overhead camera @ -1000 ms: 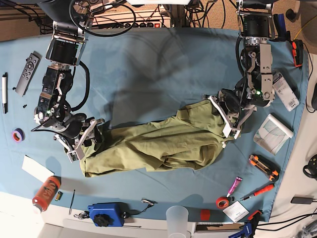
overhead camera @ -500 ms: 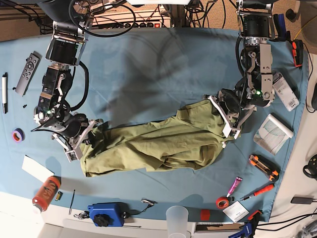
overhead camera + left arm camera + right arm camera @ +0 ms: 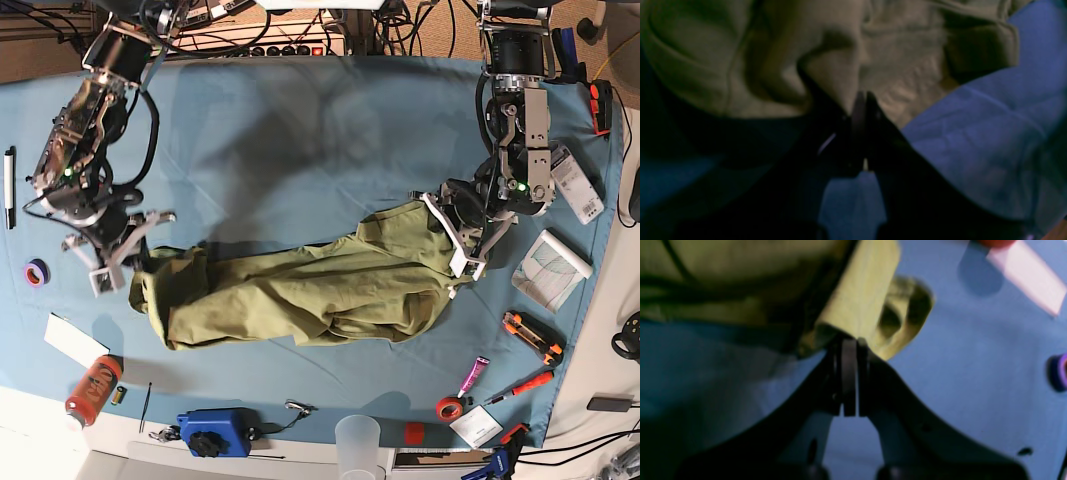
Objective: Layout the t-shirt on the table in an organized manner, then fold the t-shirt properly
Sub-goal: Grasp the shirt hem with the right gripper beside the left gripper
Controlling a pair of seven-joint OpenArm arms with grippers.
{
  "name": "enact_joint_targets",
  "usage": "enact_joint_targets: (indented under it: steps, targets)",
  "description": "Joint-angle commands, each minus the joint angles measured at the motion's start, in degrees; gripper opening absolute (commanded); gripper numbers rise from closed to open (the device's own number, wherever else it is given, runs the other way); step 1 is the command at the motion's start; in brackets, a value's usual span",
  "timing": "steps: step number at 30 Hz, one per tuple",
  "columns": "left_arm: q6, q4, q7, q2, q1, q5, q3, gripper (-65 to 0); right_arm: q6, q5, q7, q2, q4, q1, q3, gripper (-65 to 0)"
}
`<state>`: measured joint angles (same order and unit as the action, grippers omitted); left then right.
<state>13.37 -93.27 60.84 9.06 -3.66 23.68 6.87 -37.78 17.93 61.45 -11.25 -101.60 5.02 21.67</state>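
Stretching between both clamped end effectors, left (image 3: 455, 240) and right (image 3: 130, 262), the t-shirt (image 3: 310, 285) on the table (image 3: 300, 130).

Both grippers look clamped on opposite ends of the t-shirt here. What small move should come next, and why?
Probably draw the right gripper further outward, away from the left gripper. Both are shut on the t-shirt, which lies bunched and creased in a long band on the table, so pulling its ends apart should stretch it flatter.
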Motion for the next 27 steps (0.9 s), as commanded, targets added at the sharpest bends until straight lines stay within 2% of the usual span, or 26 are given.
enact_joint_targets:
  steps: [1,4,5,7,8,9,14,17,23,27]
  targets:
    - [0.24,-1.16,-0.83,0.17,-1.07,0.81,0.17,-65.0,-0.07,0.48,-1.92,-0.85,-1.05,0.5,0.68,-65.0]
    - [0.24,-1.16,-0.83,0.2,-1.07,0.79,0.17,-65.0,-0.42,0.44,-0.96,-0.83,-1.05,-0.2,0.94,-65.0]
    - [0.24,-1.16,-0.83,0.17,-1.07,0.79,0.17,-65.0,-1.09,0.48,-0.52,-0.85,-1.05,-0.24,0.85,-61.9]
    - [0.24,-1.16,-0.83,0.17,-1.09,0.81,0.17,-65.0,-1.46,0.48,0.02,-0.83,-1.05,-0.28,0.76,-44.6]
    - [0.24,-1.16,-0.85,0.17,-1.09,0.79,0.17,-65.0,-1.44,0.48,0.07,-0.83,-1.05,-0.28,0.79,-39.0]
    - [0.24,-1.16,-0.85,0.17,-1.07,0.81,0.17,-65.0,-1.44,0.46,0.11,-0.83,-1.05,-0.33,0.79,-37.3]
    - [0.68,-1.16,-0.85,0.17,-1.07,0.81,0.17,-65.0,-1.81,0.68,-0.07,-0.83,-1.05,-0.57,0.79,-37.3]
    - [3.28,-1.16,-0.85,0.17,-1.09,0.83,0.17,-65.0,-1.81,0.39,-2.29,-0.83,-1.05,-0.55,0.79,-37.3]
    - [3.23,-1.16,-0.83,0.17,-1.07,0.81,0.17,-65.0,-0.68,-5.18,-9.7,-0.83,-1.05,0.31,0.79,-37.3]
    - [3.23,-1.16,-0.83,0.17,-1.07,0.81,0.17,-65.0,-0.68,-5.35,-9.66,-0.83,-1.03,2.91,0.76,-37.3]
